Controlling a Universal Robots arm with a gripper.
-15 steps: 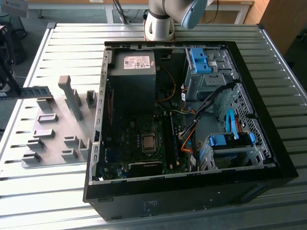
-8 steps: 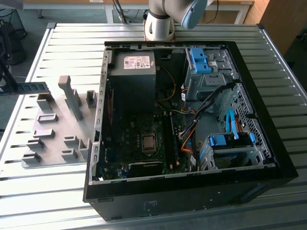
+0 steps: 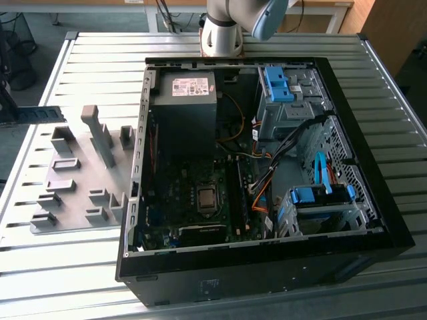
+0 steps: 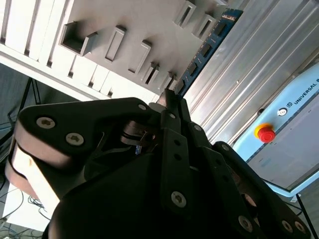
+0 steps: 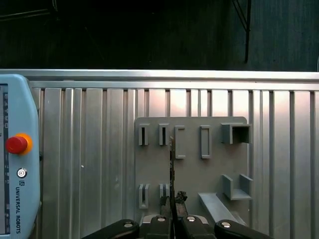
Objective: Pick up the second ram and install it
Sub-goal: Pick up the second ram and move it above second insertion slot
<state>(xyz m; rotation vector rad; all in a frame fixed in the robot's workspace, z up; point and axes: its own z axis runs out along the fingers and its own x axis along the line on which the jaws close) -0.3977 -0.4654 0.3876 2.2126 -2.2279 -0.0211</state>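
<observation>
- We see the second ram (image 3: 37, 115) at the exterior view's far left: a long, narrow, dark blue-green stick lying roughly level over the left edge of the ribbed metal table (image 3: 373, 87).
- The pincer (image 5: 172, 199) is clenched on the second ram. In the first wrist view the stick sits edge-on, a thin dark line between the two fingers (image 5: 163, 201), and runs out across the grey holder plate (image 5: 192, 174).
- In the second wrist view we see its flat face: a blue board with a row of dark chips, sticking straight out from the pincer tips and passing beside the plate's slotted blocks.
- Just to the right in the exterior view is the holder plate, flat on the table, with grey blocks standing on it. The ram is apart from it.
- Next to the right is the open black PC case (image 3: 267, 267), lying on its side. A power supply (image 3: 187, 113) sits at the back and the motherboard (image 3: 180, 200) is nearer the front.
- Furthest right inside the case are the bright blue drive-bay clips (image 3: 275, 83).
- In both wrist views a pale blue pendant (image 5: 17, 164) with a red button (image 5: 15, 144) lies on the table, well apart from the plate.
</observation>
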